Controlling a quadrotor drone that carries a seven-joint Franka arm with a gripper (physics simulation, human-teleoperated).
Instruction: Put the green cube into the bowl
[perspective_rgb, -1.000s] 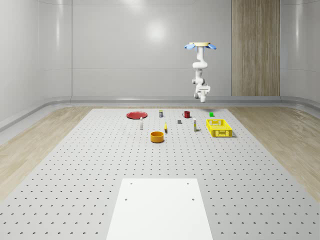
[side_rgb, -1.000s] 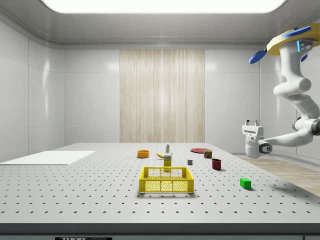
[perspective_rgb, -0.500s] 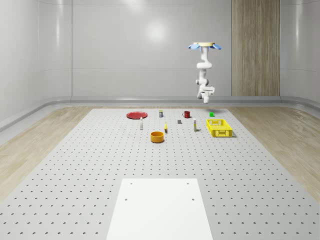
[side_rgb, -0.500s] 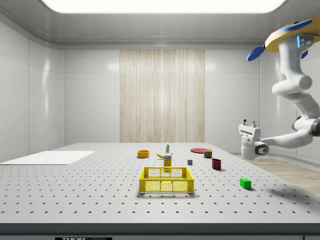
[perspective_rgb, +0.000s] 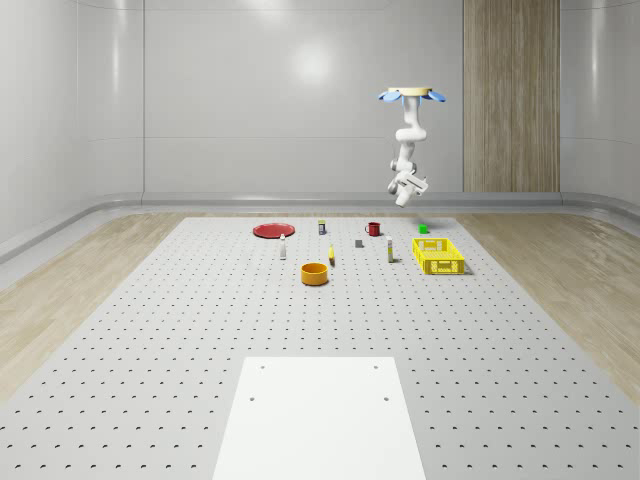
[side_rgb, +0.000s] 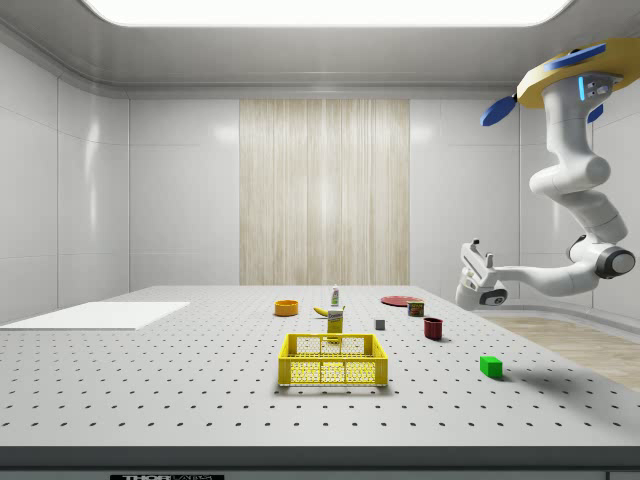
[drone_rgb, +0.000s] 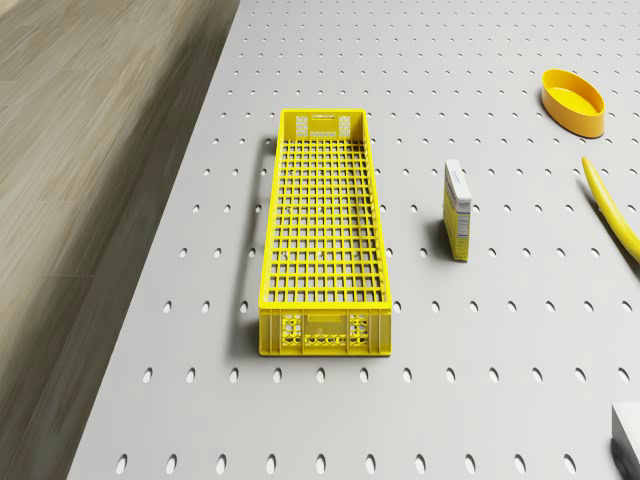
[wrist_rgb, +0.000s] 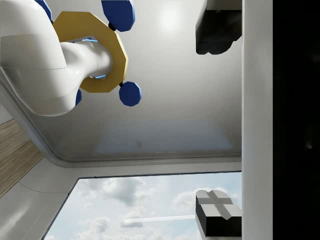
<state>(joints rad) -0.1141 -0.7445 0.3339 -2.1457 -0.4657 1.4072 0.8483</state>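
Since the earlier frames, we see the arm has swung its wrist up and toward the side view's left, so the gripper (side_rgb: 470, 250) now leans back toward the drone instead of pointing straight up, while the drone (perspective_rgb: 411, 95) has edged toward the whole-scene view's right. We find the drone hovering high above the far right corner of the perforated table (perspective_rgb: 200, 330), beyond the yellow crate (perspective_rgb: 439, 255). From the wrist view the two fingertips (wrist_rgb: 217, 212) stand well apart with nothing between them, pointing at the ceiling and the drone's own body. On the table, the crate lies near the right edge, and the orange bowl (perspective_rgb: 315, 273) sits well apart from it toward the middle. The green cube (side_rgb: 490, 366) rests on the table below the gripper, near the far edge, and well apart from the bowl
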